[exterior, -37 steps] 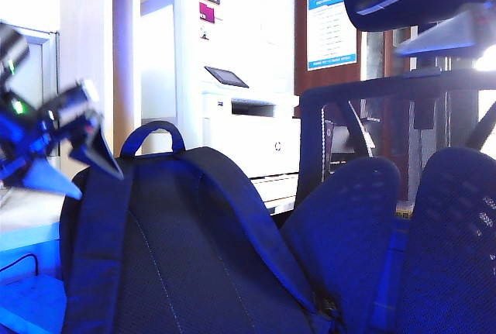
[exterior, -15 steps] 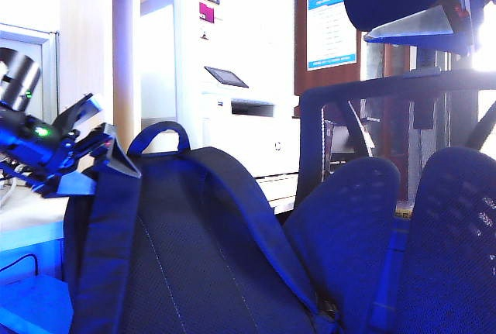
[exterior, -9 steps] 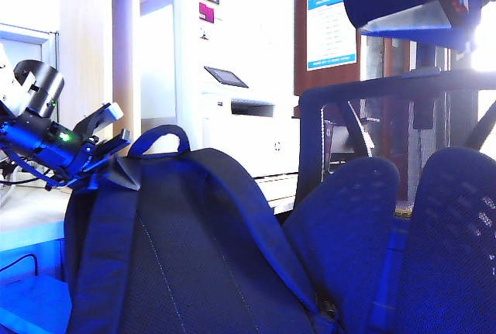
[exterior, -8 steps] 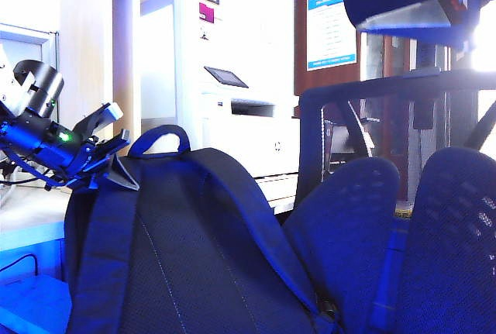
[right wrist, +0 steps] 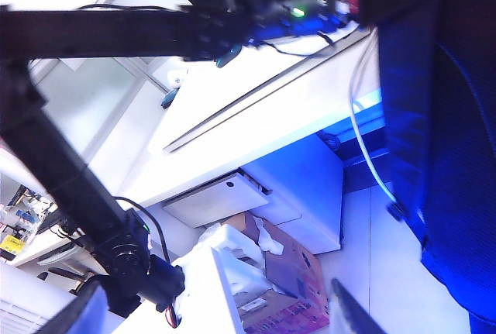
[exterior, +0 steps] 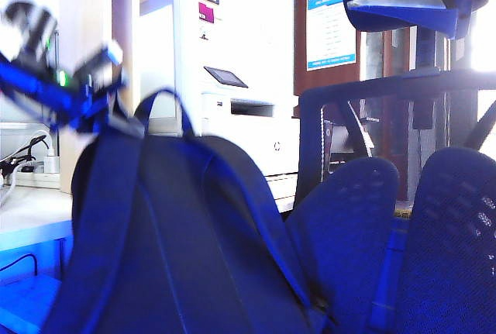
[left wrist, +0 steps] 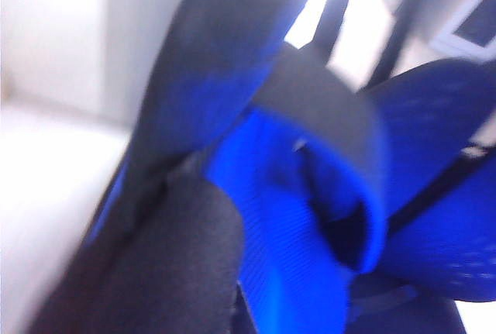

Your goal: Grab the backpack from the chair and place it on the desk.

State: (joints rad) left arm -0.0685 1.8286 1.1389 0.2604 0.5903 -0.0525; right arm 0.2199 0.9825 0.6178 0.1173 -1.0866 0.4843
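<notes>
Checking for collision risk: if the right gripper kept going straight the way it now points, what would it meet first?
The right gripper, fingers open, points at the cardboard box on the floor beside the desk; the way to it looks free, though depth is unclear.

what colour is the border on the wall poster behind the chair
Blue, around a white sheet; the poster shows best in the exterior view.

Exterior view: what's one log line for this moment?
left gripper: shut on dark navy fabric backpack strap | right gripper: open, high above chair
</notes>
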